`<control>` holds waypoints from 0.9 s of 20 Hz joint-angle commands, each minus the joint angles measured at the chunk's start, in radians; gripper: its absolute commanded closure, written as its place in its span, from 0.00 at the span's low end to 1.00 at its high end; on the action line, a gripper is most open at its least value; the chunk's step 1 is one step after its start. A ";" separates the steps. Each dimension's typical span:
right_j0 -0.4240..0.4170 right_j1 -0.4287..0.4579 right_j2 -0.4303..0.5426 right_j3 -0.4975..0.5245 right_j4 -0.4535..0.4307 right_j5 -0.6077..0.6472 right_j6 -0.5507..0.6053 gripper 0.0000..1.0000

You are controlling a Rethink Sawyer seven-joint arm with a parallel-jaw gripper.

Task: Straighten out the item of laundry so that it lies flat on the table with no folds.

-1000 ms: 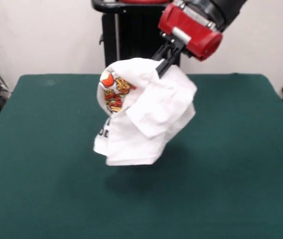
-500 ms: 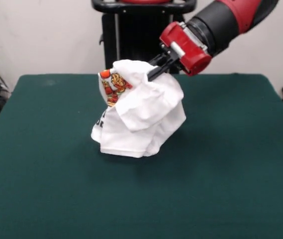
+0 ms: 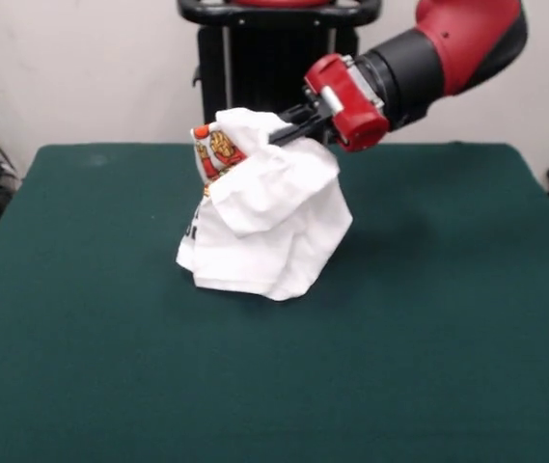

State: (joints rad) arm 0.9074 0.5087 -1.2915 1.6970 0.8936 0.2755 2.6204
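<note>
Item: T-shirt (image 3: pixel 266 227), white, short-sleeved; colourful food print showing only at upper left of the bundle, bit of black lettering at lower left edge.
Location: approx. mid-table (image 3: pixel 81 367), slightly toward far side; lower hem touching the green cloth, top held up off it.
Held by: gripper (image 3: pixel 279 135), arm coming in from upper right, nearly horizontal; claw closed tight on a pinch of fabric at the bundle's top, fabric seen btwn its tips.
Condition: bunched, draped in a tent shape; one sleeve flopped over the front; deep folds throughout.
Task status: early. Nothing flat yet. Remaining, by my judgement: lay down, spread body and sleeves, clear all folds.
</note>
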 commanded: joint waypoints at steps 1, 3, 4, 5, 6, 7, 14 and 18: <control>0.003 0.100 -0.007 -0.064 0.055 0.132 0.362 1.00; -0.003 0.064 0.019 -0.069 0.032 0.133 0.336 1.00; -0.005 0.040 0.038 -0.070 0.024 0.130 0.336 0.00; -0.012 -0.020 0.081 -0.060 0.017 0.127 0.301 0.00; -0.019 -0.080 0.123 -0.051 0.011 0.123 0.266 0.00; -0.026 -0.140 0.166 -0.042 0.005 0.119 0.232 0.00; -0.204 -0.778 0.463 0.056 -0.168 0.287 -0.199 0.00; -0.267 -0.887 0.531 0.050 -0.267 0.322 -0.203 0.00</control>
State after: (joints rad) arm 0.7083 -0.0519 -1.0409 1.7467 0.7308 0.4091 2.6894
